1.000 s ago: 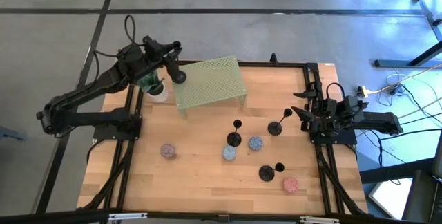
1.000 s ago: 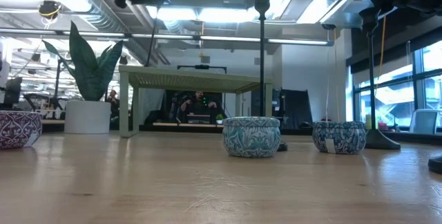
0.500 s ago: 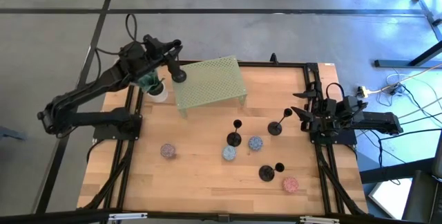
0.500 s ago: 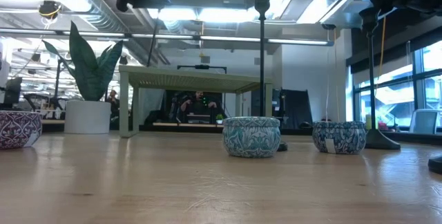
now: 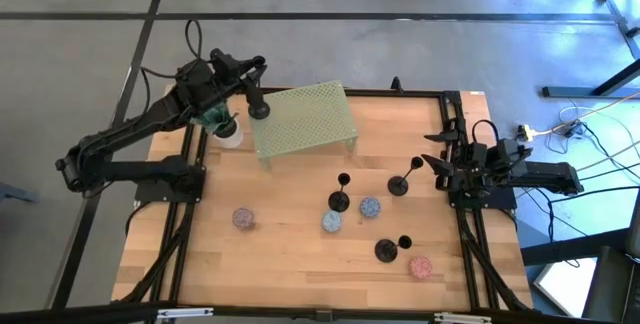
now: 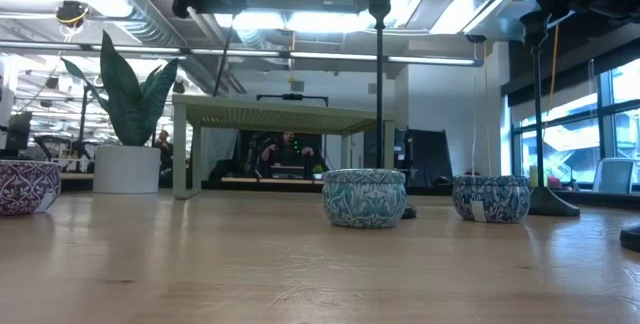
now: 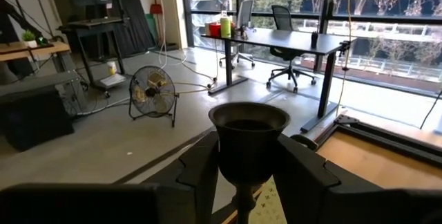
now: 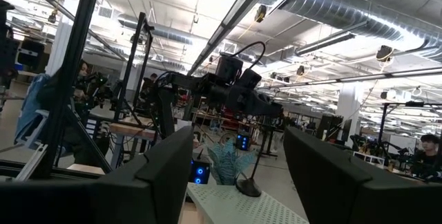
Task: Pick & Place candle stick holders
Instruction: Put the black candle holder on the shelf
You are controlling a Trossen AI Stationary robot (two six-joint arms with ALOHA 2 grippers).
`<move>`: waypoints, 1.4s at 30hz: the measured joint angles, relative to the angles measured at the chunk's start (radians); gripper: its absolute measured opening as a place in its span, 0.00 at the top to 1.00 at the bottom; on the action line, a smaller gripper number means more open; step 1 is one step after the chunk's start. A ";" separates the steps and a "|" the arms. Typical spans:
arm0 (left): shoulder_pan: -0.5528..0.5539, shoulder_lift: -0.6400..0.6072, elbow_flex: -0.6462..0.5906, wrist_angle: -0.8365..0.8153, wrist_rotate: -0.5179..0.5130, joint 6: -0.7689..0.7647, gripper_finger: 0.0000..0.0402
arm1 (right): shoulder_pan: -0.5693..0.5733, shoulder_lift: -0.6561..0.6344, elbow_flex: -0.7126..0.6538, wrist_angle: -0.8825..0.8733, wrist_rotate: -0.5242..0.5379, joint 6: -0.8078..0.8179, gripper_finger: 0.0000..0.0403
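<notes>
Left gripper (image 7: 248, 175) gripping slim black holder (image 7: 248, 144), perforated shelf (image 5: 305, 116)

There are four black candle stick holders. Each has a round flat base, a thin stem and a little cup on top.

The first holder (image 5: 259, 107) is in the upper left part of the high view, at the left edge of the green mesh shelf (image 5: 303, 116). In the left wrist view its cup (image 7: 248, 140) stands upright between two dark fingers.

The second holder (image 5: 340, 198) stands near the middle of the worktop (image 5: 290, 264).

The third holder (image 5: 400, 184) is just to its right, with its stem reaching up and to the right.

The fourth holder (image 5: 387, 250) is lower right, next to a pink tin (image 5: 420, 266).
</notes>
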 joint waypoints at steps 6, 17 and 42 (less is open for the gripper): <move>0.000 -0.002 -0.001 0.008 -0.001 0.000 0.69 | 0.000 0.000 0.000 0.000 0.000 0.000 0.43; 0.000 -0.002 -0.001 0.032 -0.001 0.015 0.69 | 0.000 0.000 0.000 0.000 0.000 0.000 0.43; -0.003 -0.037 -0.001 0.064 -0.001 0.063 0.49 | 0.000 0.000 0.000 0.000 0.000 0.000 0.42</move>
